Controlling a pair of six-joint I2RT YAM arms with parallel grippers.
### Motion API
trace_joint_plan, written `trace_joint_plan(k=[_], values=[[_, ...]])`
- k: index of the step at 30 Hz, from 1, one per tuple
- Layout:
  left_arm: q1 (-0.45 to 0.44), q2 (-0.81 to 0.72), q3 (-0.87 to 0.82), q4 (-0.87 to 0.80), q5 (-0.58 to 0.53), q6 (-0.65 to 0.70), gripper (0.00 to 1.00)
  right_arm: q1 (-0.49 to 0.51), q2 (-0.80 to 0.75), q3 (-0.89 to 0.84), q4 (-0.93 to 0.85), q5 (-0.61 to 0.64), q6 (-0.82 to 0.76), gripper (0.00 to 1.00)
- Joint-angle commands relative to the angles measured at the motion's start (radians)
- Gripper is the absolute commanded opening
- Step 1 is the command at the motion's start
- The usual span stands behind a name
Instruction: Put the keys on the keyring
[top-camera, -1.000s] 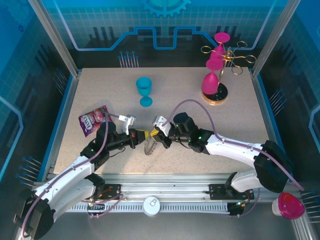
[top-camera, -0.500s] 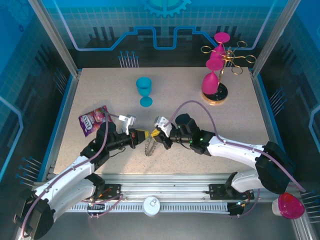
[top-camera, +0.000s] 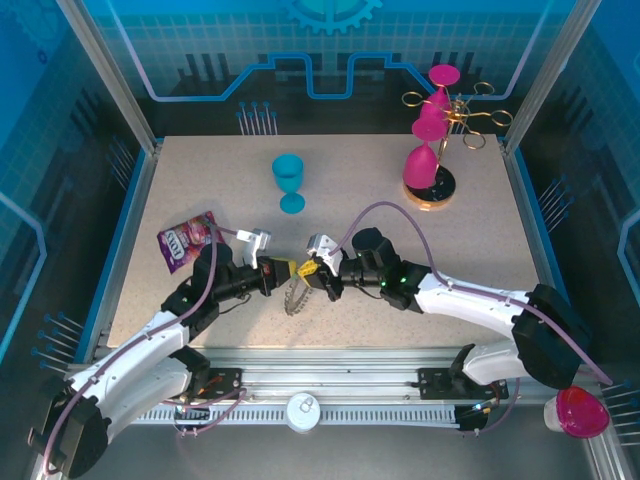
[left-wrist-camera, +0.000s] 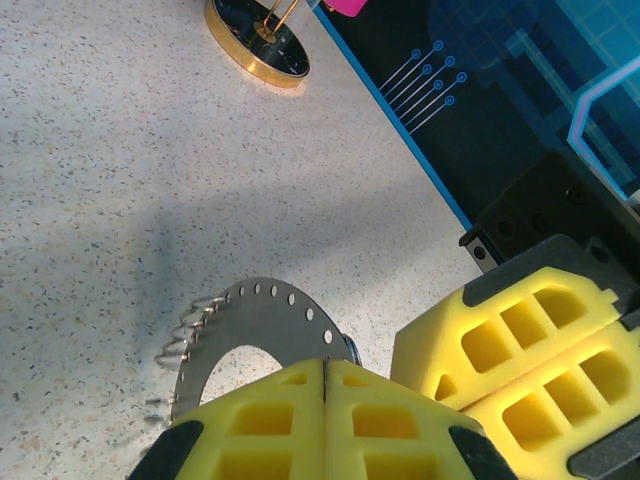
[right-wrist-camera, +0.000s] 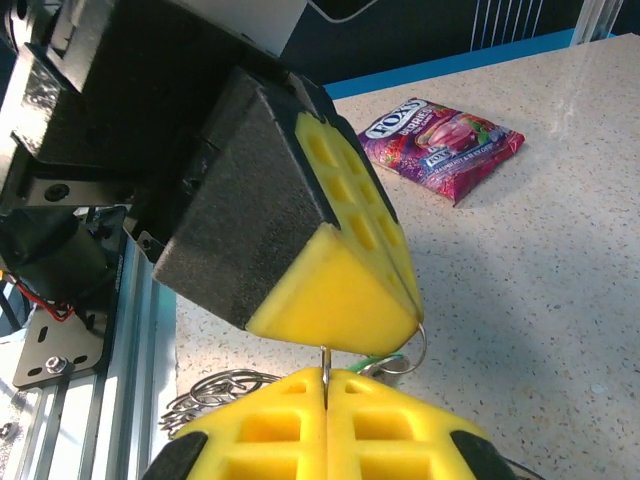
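Entry: keyring (left-wrist-camera: 255, 318), a silver-grey, thin metal band pierced with holes and fringed with wire hoops, located just in from the middle of the tabletop's (top-camera: 200, 180) near edge, between the two arms. Left gripper (top-camera: 283, 270): jaws pressed fully together, the keyring's band pinched between the yellow foam pads. Right gripper (right-wrist-camera: 325, 380): jaws likewise fully closed. A small wire ring and a sliver of green are seen at their tips, so the keys (right-wrist-camera: 392, 360) are judged to be held there, though most of the bunch is hidden. The grippers are set tip to tip, touching or very nearly so. Whether the keyring's lower edge rests on the tabletop cannot be told. Also listed: blue goblet (top-camera: 289, 182) toward the far edge, sweet packet (top-camera: 187, 240) near the left edge, gold rack (top-camera: 445, 130) with pink goblets at the far right corner. Hazards noted: the thin band could be twisted or slipped out of the soft pads if the tips are pushed together. A hoop could be missed or bent, since the hoops are fine and crowded. The keys could be dropped if their slight hold is disturbed.
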Motion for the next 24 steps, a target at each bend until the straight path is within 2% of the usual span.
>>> trace_joint_plan(k=[1,6,13,24], values=[[0.005,-0.005,-0.008,0.029,0.011,-0.004,0.0,0.01,-0.02,0.028,0.063,-0.021,0.015,0.0],[0.006,-0.04,-0.015,0.013,-0.026,0.008,0.0,0.01,-0.026,0.037,-0.001,0.089,0.01,0.0],[0.006,-0.089,-0.02,0.004,-0.044,0.031,0.0,0.009,-0.024,0.046,-0.073,0.136,0.0,0.0],[0.005,-0.051,-0.031,0.058,0.08,-0.002,0.0,0.01,-0.024,0.048,-0.031,0.12,0.008,0.0]])
